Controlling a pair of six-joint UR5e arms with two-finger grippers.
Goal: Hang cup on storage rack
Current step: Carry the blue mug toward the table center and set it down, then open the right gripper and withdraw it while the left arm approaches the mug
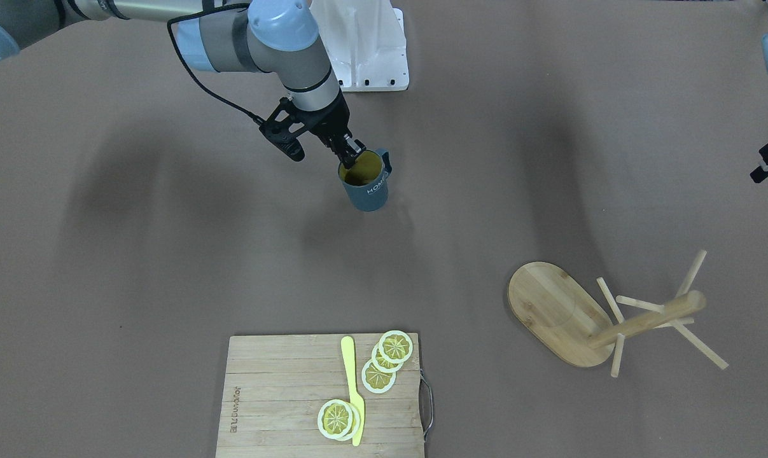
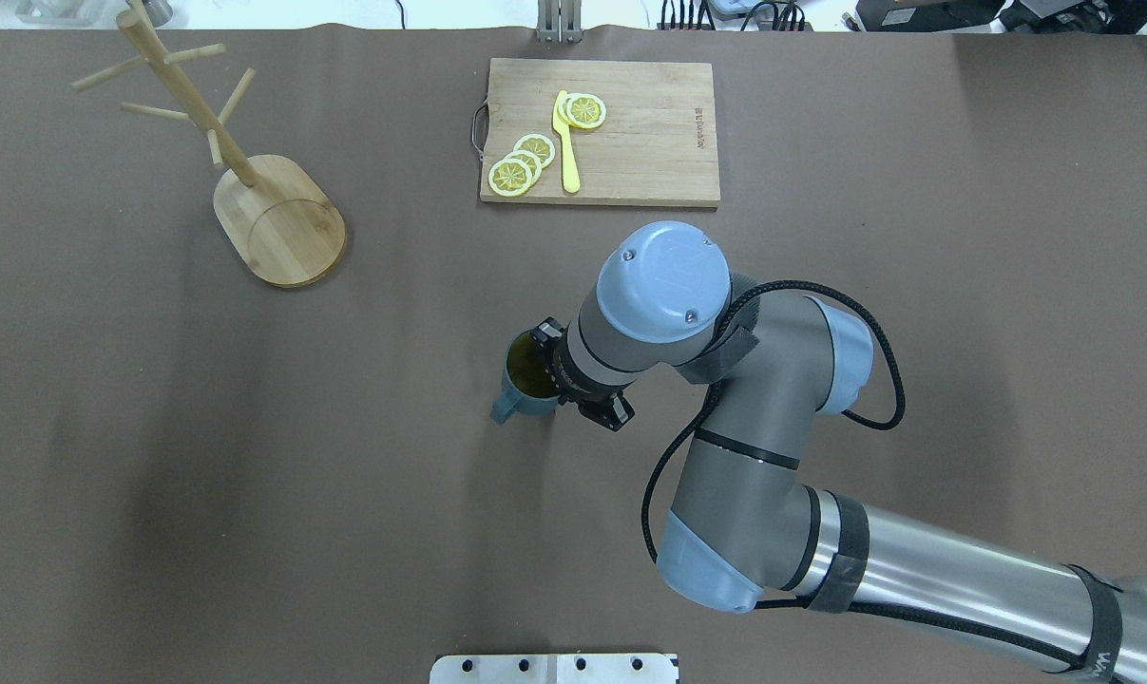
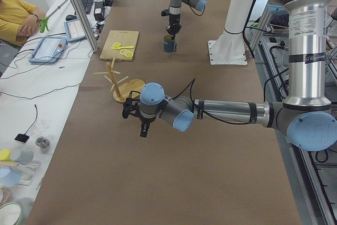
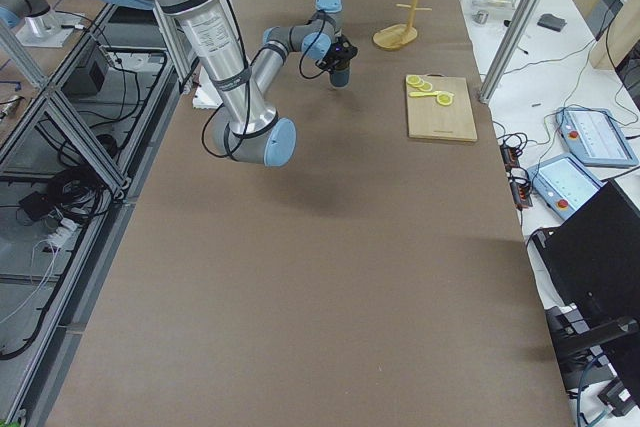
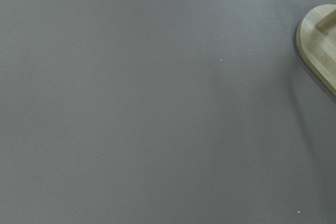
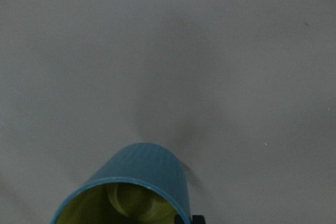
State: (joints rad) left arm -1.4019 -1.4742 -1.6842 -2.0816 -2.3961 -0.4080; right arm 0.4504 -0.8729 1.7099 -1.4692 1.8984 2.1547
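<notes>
Even diffuse overhead light; soft broad shadows on table [image 1: 104,267]; wrist views slightly soft.

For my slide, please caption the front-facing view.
Right gripper pinches rim of teal mug; bamboo mug tree and cutting board with lemon slices stand apart.

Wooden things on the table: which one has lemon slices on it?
The flat rectangular cutting board, with a yellow knife too. The rack is a post with pegs.

cup [image 1: 366,196]: I read pale letters "HOM" running up its side; I can't make out what follows.
cutting board [image 1: 275,381]: a dark brand mark runs along one short edge, too small for me to read.
</notes>
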